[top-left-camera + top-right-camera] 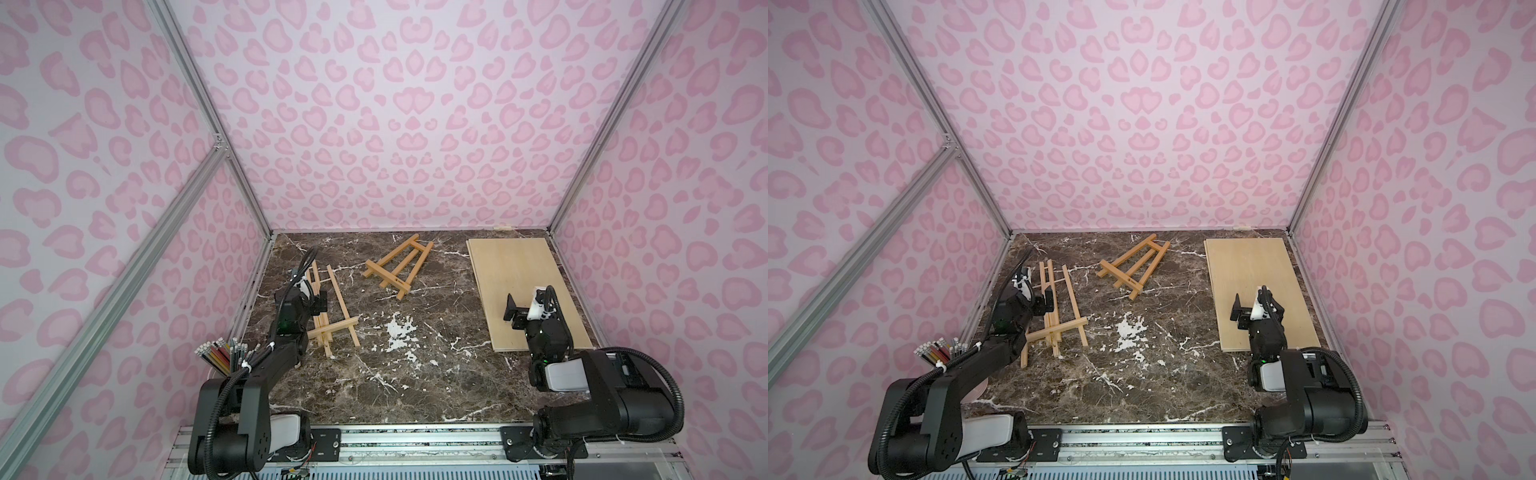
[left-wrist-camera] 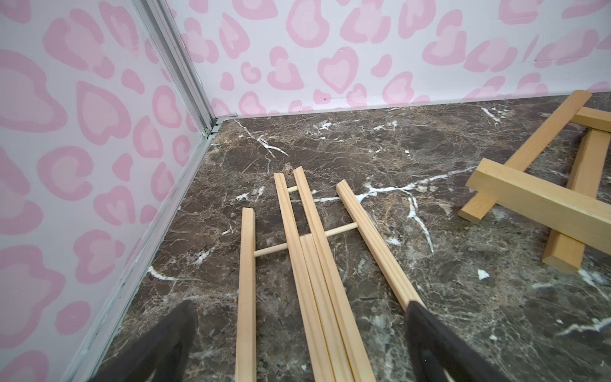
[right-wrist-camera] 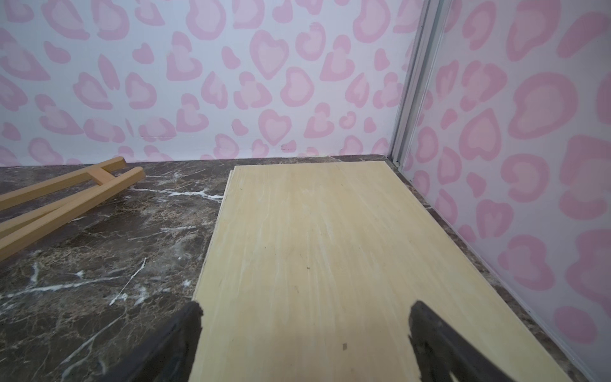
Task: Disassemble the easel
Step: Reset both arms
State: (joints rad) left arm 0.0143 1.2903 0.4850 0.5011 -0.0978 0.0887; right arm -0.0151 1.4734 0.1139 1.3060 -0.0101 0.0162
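A pale thin-slatted easel (image 1: 337, 300) (image 1: 1074, 300) lies flat at the table's left side, its slats joined by a thin dowel (image 2: 340, 230). My left gripper (image 1: 314, 297) (image 1: 1045, 301) (image 2: 301, 307) hangs open just above its middle, the central slats (image 2: 314, 264) running between the fingers and nothing gripped. One outer rail (image 2: 373, 241) passes under a finger. A darker, thicker easel (image 1: 398, 262) (image 1: 1133, 262) (image 2: 542, 198) (image 3: 66, 195) lies flat at the back centre. My right gripper (image 1: 523, 305) (image 1: 1250, 305) (image 3: 306, 308) is open and empty over a plywood board.
The plywood board (image 1: 519, 270) (image 1: 1250, 266) (image 3: 314, 231) lies flat along the right wall. A cup of pencils (image 1: 220, 353) (image 1: 938, 351) stands at the front left beside my left arm. Pink-patterned walls close in the marble tabletop (image 1: 415, 374) on three sides.
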